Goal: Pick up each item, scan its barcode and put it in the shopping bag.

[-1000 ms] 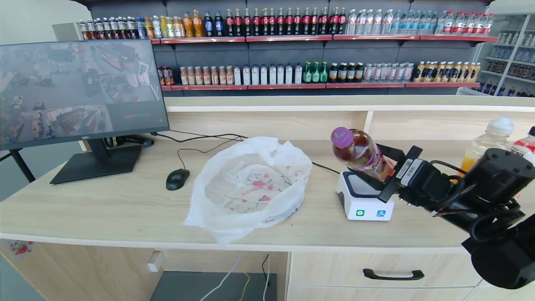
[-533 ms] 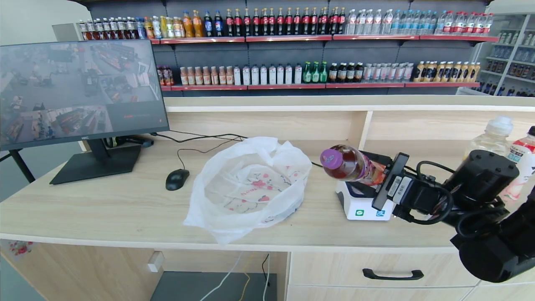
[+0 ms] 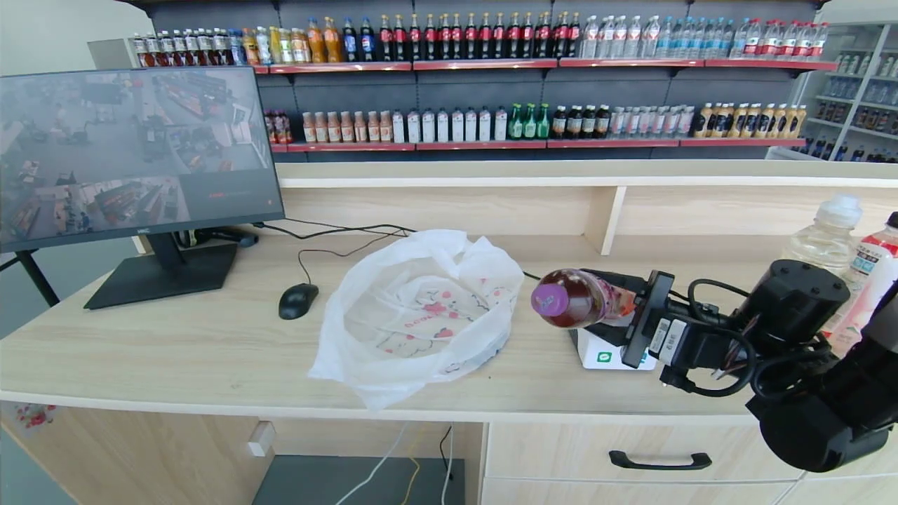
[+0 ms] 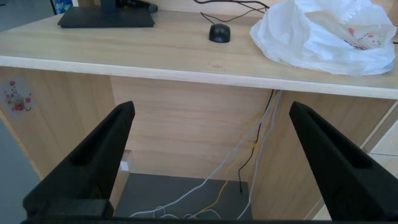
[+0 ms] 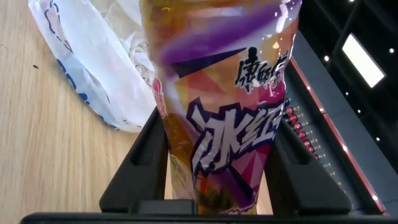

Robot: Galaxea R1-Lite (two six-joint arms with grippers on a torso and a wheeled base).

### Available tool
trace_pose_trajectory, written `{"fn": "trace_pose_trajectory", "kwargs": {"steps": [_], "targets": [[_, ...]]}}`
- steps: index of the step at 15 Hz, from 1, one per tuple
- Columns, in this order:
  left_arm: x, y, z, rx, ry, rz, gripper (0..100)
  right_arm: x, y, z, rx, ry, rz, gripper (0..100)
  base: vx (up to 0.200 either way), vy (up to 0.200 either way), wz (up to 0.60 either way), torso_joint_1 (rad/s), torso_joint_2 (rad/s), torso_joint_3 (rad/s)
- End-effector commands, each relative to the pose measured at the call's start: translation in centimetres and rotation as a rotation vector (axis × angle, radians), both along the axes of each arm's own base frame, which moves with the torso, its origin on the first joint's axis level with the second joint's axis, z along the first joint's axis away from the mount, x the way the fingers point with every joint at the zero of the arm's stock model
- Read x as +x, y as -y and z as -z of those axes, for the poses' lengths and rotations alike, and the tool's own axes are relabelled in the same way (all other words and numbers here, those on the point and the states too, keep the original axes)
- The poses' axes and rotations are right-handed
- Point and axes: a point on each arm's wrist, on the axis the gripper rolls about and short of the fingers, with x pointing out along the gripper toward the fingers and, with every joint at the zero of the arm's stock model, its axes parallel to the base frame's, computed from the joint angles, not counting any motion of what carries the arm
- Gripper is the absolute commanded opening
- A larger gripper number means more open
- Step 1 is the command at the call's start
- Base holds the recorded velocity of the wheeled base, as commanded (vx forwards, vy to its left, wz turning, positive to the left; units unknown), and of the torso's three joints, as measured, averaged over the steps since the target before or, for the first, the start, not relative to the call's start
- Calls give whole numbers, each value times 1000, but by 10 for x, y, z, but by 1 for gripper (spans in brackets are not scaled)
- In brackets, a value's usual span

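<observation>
A tea bottle (image 3: 577, 298) with a purple cap and purple label lies nearly level in my right gripper (image 3: 617, 303), which is shut on it just right of the shopping bag (image 3: 419, 314) and above the white barcode scanner (image 3: 603, 354). In the right wrist view the bottle (image 5: 221, 112) is clamped between the black fingers (image 5: 140, 165), with the shopping bag (image 5: 93, 56) beyond it. The white shopping bag sits open on the counter (image 3: 175, 351). My left gripper (image 4: 211, 162) hangs open below the counter edge, in front of the cabinet, with the shopping bag (image 4: 323, 31) above it.
A monitor (image 3: 133, 154) stands at the counter's left, a black mouse (image 3: 297, 300) and cables beside the bag. A clear bottle (image 3: 821, 235) and a white-labelled bottle (image 3: 870, 270) stand at the far right. Shelves of drinks line the back wall. A drawer handle (image 3: 659, 460) is below the counter.
My right gripper has moved left and lower with the bottle, tipping it from slanted upright to nearly level, its cap now pointing at the bag.
</observation>
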Motion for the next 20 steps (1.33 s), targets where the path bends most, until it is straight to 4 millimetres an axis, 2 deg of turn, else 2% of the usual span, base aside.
{"fn": "trace_pose_trajectory", "kwargs": {"steps": [1,6,13,20], "targets": [[0,0,0,0,0,0,100,1,1,2,-2,-8,4,0,0,0,0,0,0,0],[0,0,0,0,0,0,100,-5,9,9,-19,-31,22,0,0,0,0,0,0,0],[0,0,0,0,0,0,100,-7,10,11,-26,-35,25,0,0,0,0,0,0,0],[0,0,0,0,0,0,100,-12,11,-2,15,-47,22,0,0,0,0,0,0,0]]}}
